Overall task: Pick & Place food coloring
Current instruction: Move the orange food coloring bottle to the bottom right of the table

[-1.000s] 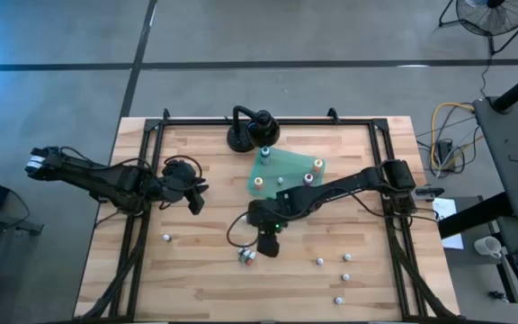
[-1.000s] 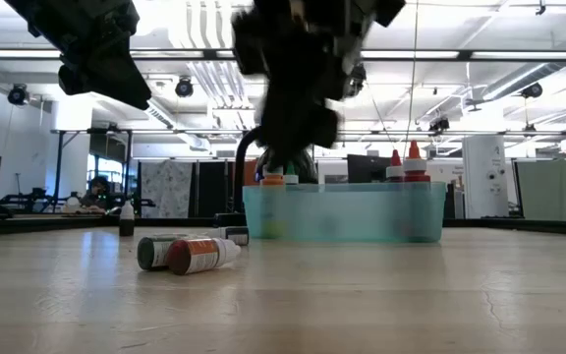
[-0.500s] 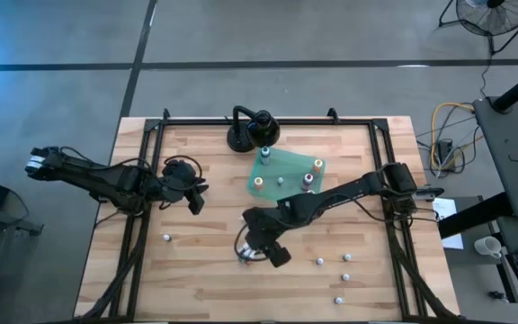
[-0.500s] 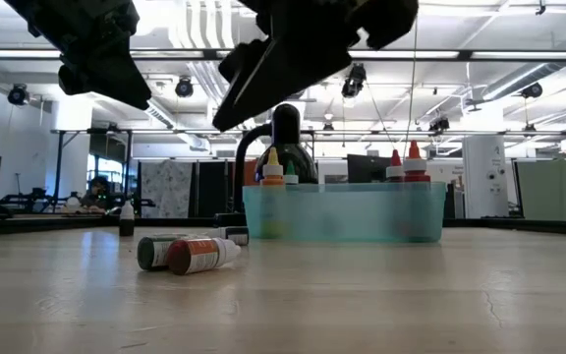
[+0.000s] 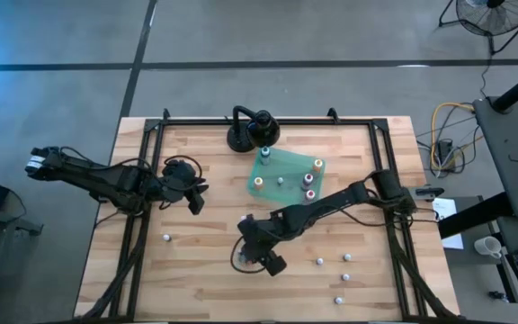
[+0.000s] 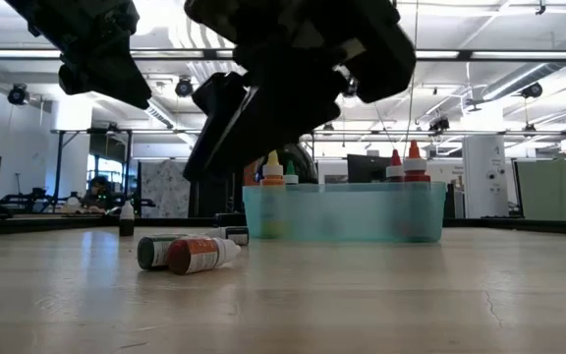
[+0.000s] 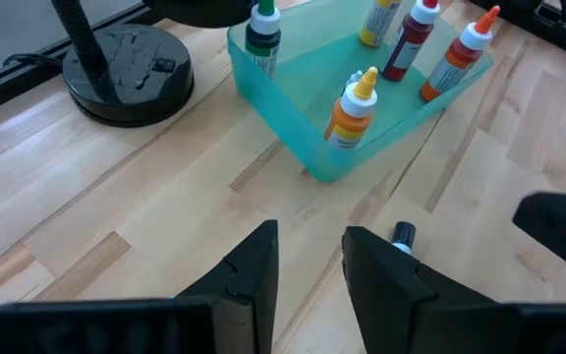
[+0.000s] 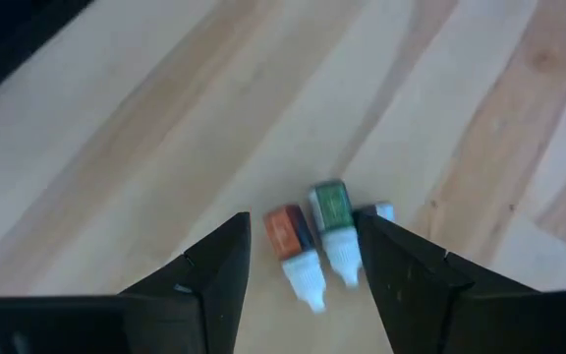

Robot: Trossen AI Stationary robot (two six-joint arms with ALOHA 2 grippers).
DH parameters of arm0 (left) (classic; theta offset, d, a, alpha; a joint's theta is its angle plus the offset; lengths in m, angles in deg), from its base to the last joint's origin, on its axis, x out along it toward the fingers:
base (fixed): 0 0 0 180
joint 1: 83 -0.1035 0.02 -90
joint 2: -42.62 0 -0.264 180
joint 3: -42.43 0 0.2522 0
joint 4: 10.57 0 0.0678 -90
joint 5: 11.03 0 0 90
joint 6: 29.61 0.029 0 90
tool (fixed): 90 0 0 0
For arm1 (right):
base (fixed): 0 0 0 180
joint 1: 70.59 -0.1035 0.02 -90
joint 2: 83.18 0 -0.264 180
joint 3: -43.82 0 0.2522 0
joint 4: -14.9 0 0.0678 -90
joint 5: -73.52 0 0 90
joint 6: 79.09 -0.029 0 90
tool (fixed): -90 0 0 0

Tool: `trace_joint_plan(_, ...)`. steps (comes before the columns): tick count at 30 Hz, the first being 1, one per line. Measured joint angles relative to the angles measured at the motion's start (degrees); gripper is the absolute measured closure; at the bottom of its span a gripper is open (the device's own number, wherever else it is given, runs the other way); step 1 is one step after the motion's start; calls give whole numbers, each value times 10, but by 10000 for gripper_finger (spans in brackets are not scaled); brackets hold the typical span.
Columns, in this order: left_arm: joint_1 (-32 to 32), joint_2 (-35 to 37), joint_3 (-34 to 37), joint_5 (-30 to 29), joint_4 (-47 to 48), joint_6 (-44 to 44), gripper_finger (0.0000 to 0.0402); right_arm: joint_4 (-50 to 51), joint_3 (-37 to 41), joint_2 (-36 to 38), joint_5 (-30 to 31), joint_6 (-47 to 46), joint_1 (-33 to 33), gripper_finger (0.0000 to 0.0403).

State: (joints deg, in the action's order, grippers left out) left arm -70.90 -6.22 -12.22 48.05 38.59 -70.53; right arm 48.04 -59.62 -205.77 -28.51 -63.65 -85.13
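The right gripper (image 8: 298, 258), fingers spread and empty, hovers above 2 food coloring bottles, red-labelled (image 8: 289, 237) and green-labelled (image 8: 333, 212), lying side by side on the wooden table (image 8: 116, 147); left gripper (image 7: 308, 258) waits, fingers narrowly parted.

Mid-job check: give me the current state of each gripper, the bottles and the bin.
right gripper: open, empty, above the two lying bottles
left gripper: open, empty, parked at table's left
red-labelled bottle: lying on its side on the table
green-labelled bottle: lying beside the red one
teal bin: upright, holding six standing bottles
loose bottles: standing on the table, right of the right gripper
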Motion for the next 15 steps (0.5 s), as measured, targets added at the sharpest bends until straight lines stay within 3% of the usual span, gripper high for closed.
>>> trace_joint_plan(15,0,0,0,0,-4,0,312,6,21,-4,28,73,-9,223)
